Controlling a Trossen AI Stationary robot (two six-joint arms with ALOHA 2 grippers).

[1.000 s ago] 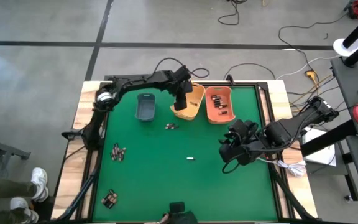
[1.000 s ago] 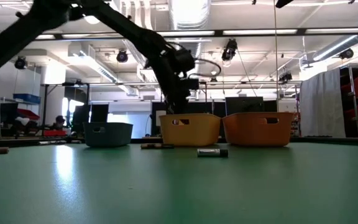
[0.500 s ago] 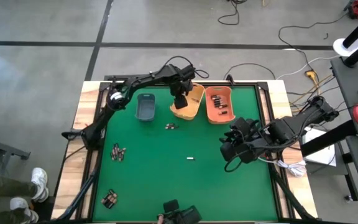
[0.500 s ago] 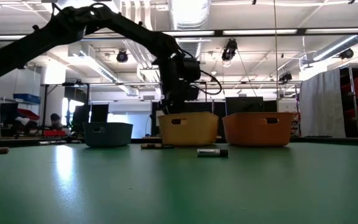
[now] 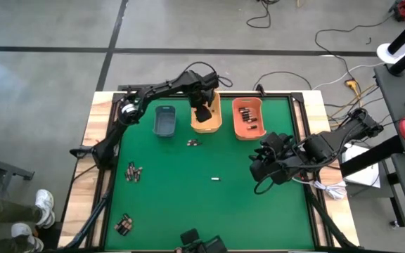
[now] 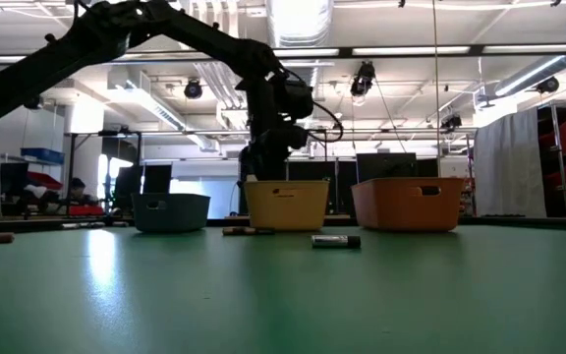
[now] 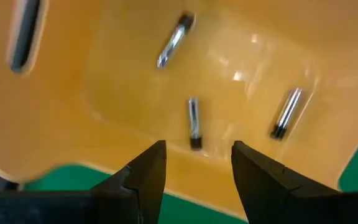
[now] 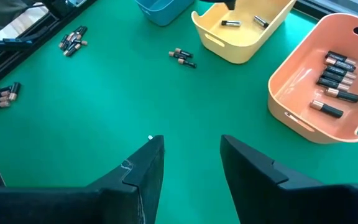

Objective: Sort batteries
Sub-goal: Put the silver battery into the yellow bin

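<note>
Batteries, small dark and silvery cylindrical cells, are what I am sorting: I count three thin ones [image 7: 193,122] in the yellow-orange rectangular plastic bin [image 5: 206,124], about six [image 8: 335,76] in the orange plastic bin [image 5: 249,130] just beside it, and none that I can see in the grey-blue plastic bin [image 5: 165,121] on its other side. Loose on the green table mat [image 5: 188,190] in front of the yellow-orange bin lie a small group of three, one single cell [image 5: 215,179], and two clusters [image 5: 133,171] [image 5: 124,224] farther off toward the left edge. My left gripper [image 5: 202,112] hangs over the yellow-orange bin, fingers parted and empty. My right gripper [image 5: 259,169] waits near the orange bin, jaws apart, holding nothing. Since a second ago the yellow-orange bin has swung from askew to square, and the left arm has shifted over it.
</note>
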